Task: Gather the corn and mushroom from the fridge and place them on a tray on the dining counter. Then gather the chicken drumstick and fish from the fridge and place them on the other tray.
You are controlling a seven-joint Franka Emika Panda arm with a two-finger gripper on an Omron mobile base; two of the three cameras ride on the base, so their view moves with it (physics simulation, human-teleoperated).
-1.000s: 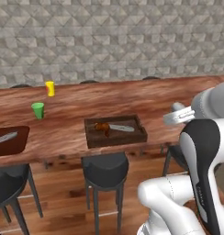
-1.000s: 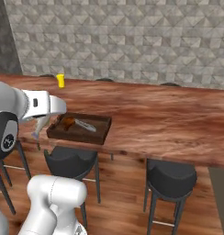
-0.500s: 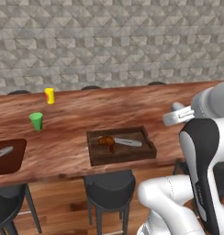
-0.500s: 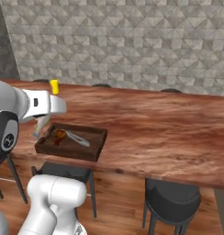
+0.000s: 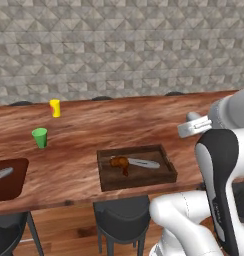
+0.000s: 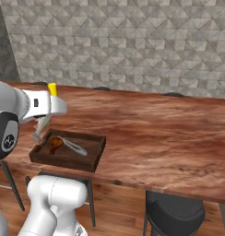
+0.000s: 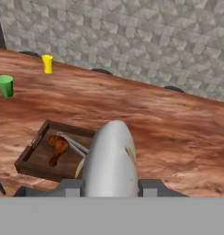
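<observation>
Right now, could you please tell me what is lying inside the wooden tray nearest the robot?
Inside the tray lie a chicken drumstick and a silvery utensil. In the hand view, the held fish covers its near right corner.

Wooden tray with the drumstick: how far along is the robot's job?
Done: the brown chicken drumstick lies in the dark wooden tray on the counter, beside a slim silvery item. In hand: the gripper is shut on a silver-grey fish, near that tray. Left: setting the fish in. The other tray is mostly cut off.
</observation>
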